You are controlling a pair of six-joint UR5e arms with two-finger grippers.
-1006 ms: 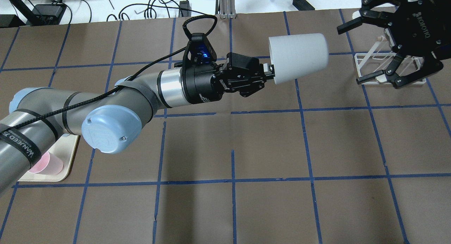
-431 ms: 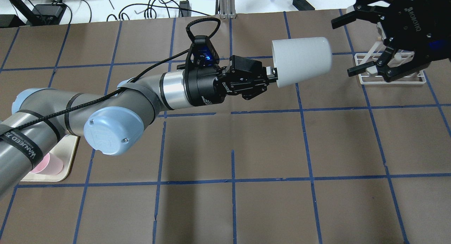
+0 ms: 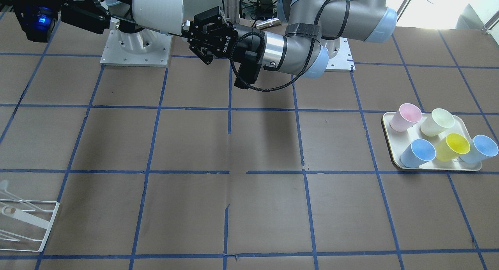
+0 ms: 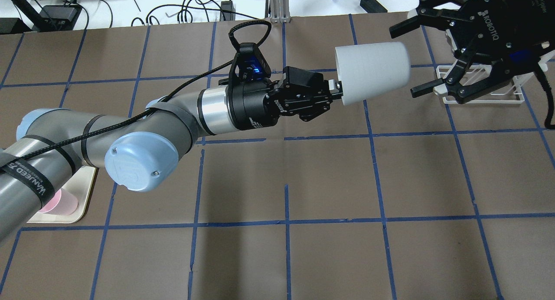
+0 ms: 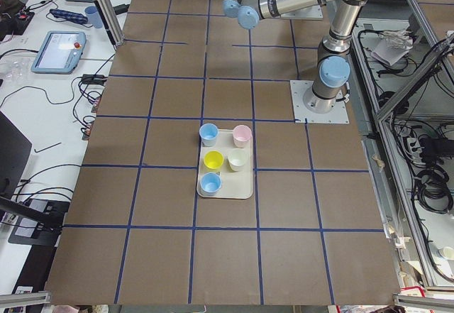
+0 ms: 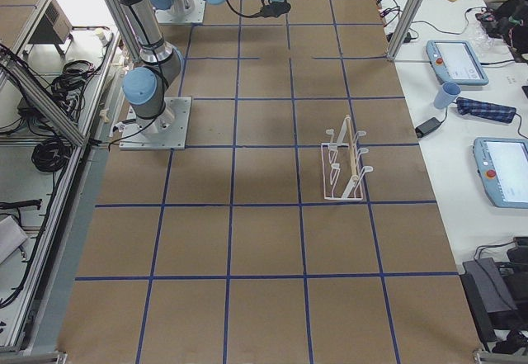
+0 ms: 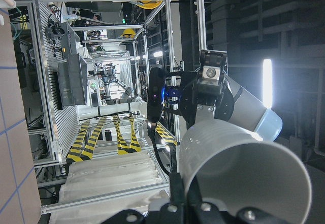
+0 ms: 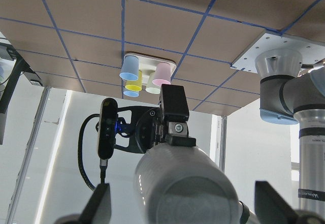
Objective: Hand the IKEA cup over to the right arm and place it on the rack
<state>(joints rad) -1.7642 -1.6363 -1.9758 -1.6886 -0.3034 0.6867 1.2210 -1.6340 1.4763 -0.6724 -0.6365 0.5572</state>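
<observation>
My left gripper (image 4: 336, 88) is shut on the rim of the IKEA cup (image 4: 373, 72), a pale grey tumbler. It holds the cup on its side, high above the table, closed end toward the right arm. My right gripper (image 4: 404, 62) is open, with one finger on each side of the cup's closed end and not touching it. The right wrist view shows the cup (image 8: 183, 188) between the spread fingers (image 8: 96, 206). The front view shows the cup (image 3: 158, 8) between both grippers. The white wire rack (image 4: 485, 101) stands on the table under the right gripper, and also shows in the right view (image 6: 346, 166).
A cream tray (image 3: 429, 166) on my left side holds a pink cup (image 3: 406, 117), a cream-green, a yellow and two light blue cups. Cables and devices lie beyond the table's far edge (image 4: 190, 9). The brown mat has blue tape lines.
My right gripper has moved left toward the cup, and its open fingers now flank the closed end. My left gripper has shifted the cup slightly to the right.
</observation>
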